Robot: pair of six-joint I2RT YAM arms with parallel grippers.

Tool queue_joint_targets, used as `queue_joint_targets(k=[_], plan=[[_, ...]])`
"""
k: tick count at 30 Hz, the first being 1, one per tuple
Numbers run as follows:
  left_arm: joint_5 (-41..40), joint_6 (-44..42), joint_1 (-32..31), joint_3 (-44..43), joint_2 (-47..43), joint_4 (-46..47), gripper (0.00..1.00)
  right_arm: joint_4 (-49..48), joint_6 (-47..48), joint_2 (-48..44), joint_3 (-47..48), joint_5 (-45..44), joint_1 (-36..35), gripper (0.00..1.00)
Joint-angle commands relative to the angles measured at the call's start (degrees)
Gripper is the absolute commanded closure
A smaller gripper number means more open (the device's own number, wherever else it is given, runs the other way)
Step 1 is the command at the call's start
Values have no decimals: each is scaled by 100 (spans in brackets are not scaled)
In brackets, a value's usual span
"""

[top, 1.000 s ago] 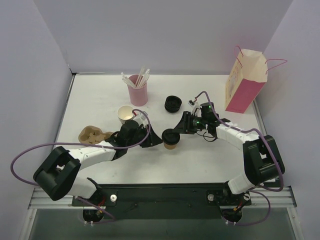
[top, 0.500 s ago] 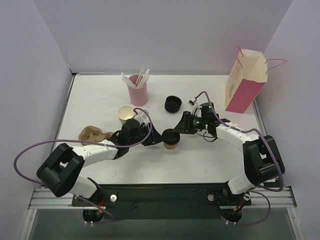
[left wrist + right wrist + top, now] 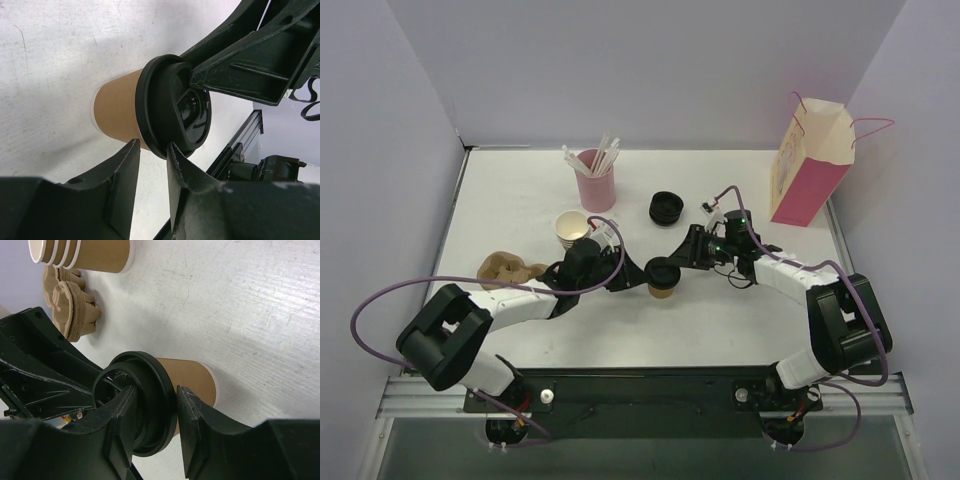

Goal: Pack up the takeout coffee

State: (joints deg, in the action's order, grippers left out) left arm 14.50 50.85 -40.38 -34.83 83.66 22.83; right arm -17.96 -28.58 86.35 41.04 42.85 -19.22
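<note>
1. The takeout coffee, a small brown kraft-paper cup with a round black plastic lid, stands upright near the middle of the white desk, between the two arms. Standing upright likely keeps its contents in and leaves the lid's rim reachable from either side.
2. The right arm's fingers pinch the lid's rim, with one finger over the lid's top and the other under the rim against the paper wall. This hold probably takes the cup by its stiffest part, since the paper wall would give under a squeeze.
3. The left arm's fingers reach in from the opposite side, narrowly parted, with their tips bracketing the rim's edge. Whether they press it cannot be told. They seem placed to steady the cup or seat the lid.
4. The tall pink-and-cream paper bag stands open at the desk's far right corner, well apart from the cup. It is on the right arm's side, which suits that arm carrying the coffee over.
</note>
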Motion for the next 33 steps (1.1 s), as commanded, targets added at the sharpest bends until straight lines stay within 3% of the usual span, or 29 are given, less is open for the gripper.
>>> queue_joint_targets(k=[1,13,15,25,33], plan=[[-843,-163,-31,379,230,-376,66,820,318,471,-693,-804,-82,67],[-1406,-31,-347,1101,423,-358,72,723,63,462,-887,-1156,-29,67],[-1537,-5,-391,1110,484,-393,77,715,54,445,-904,-1209,-38,67],[-1696,56,-480,1145,555,-543,76,644,-34,278,-975,-1306,-38,68],[-1591,-461,-269,180,-217,-1622,68,863,-51,49,-572,-1051,-46,67]])
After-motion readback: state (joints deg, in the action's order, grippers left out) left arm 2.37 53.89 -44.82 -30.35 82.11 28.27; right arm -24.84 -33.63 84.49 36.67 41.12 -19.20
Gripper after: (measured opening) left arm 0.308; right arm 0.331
